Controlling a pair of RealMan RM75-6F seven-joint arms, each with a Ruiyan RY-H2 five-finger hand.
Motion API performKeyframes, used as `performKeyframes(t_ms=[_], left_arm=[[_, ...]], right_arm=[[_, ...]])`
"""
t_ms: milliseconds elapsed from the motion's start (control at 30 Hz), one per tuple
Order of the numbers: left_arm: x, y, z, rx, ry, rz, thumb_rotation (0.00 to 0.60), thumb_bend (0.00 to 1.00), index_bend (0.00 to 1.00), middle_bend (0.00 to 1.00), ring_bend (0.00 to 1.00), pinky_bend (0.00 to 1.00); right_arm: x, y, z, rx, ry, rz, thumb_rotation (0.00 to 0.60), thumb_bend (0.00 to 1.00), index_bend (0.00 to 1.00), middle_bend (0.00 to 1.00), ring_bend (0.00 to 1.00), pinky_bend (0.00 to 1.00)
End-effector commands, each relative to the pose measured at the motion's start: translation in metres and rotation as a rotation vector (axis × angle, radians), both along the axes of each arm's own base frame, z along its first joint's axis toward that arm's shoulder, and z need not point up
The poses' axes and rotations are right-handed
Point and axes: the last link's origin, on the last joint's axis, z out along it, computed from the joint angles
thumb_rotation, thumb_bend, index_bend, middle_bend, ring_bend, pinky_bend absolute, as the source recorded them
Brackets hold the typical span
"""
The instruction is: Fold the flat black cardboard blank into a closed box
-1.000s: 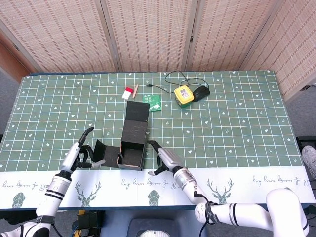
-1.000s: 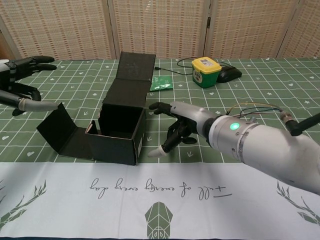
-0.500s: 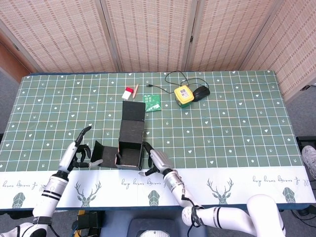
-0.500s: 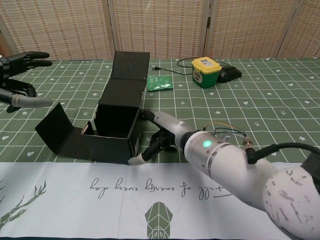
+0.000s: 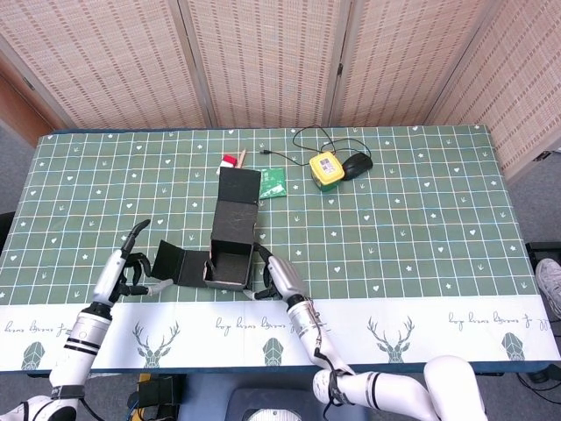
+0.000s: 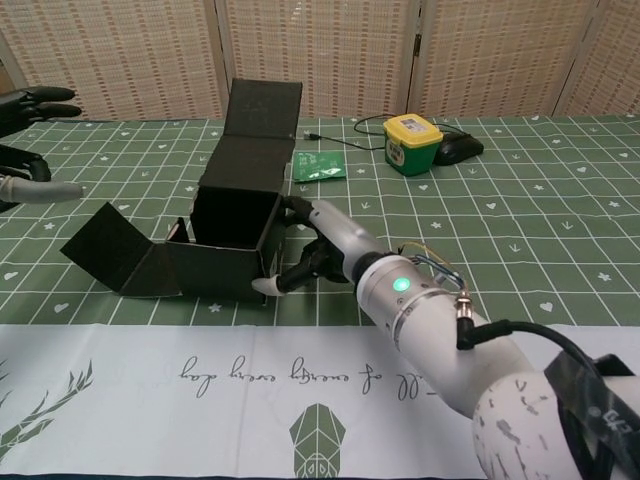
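- The black cardboard box (image 5: 230,250) sits half-formed near the front edge of the table (image 5: 421,219), just behind the white runner (image 5: 421,329); its walls stand, its lid panel (image 6: 262,105) rises at the back, and one side flap (image 6: 112,248) hangs open on the box's left.
- The right hand (image 6: 318,252) lies against the box's right wall, fingers (image 6: 272,285) curled toward its front corner. It is closing to grip rather than just pressing; I cannot tell whether any finger hooks over the rim.
- The left hand (image 5: 131,270) hovers just left of the open flap, fingers apart, holding nothing and not touching the card.
- Judged step: grasping the box by its right wall.
- To do it well, the right hand should grip the wall firmly but gently, so the box neither slides nor buckles.
- Later, the flap should be pushed from its outer face, near the free edge, turning it about the crease.
- The lid should come down last, once the flap sits inside the walls.
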Motion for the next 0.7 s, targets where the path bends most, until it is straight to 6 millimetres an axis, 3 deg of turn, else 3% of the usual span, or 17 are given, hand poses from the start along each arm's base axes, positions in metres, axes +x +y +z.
performKeyframes(t_ms=[33,367,500,633,700], left_arm=[[-0.004,0.001,0.004,0.037,0.018,-0.007,0.600,0.04,0.00,0.06,0.63,0.79],[-0.018,-0.002,0.008,0.163,0.030,-0.078,0.600,0.04,0.00,0.05,0.62,0.76],[-0.026,-0.001,0.008,0.191,0.070,-0.091,0.600,0.04,0.00,0.00,0.59,0.76],[-0.025,0.000,0.005,0.189,0.063,-0.103,0.600,0.04,0.00,0.00,0.54,0.77],[-0.019,0.001,0.003,0.197,0.047,-0.113,0.600,0.04,0.00,0.00,0.57,0.77]], right_arm=[[-0.006,0.002,0.015,-0.004,-0.056,-0.017,0.600,0.32,0.37,0.39,0.72,0.96],[-0.019,0.012,0.075,0.100,-0.383,-0.140,0.600,0.33,0.39,0.40,0.73,0.97],[-0.022,0.017,0.095,0.128,-0.508,-0.179,0.600,0.33,0.39,0.40,0.73,0.97],[-0.025,0.025,0.106,0.172,-0.591,-0.190,0.600,0.33,0.39,0.41,0.73,0.97],[-0.026,0.029,0.107,0.193,-0.611,-0.188,0.600,0.33,0.39,0.41,0.73,0.97]])
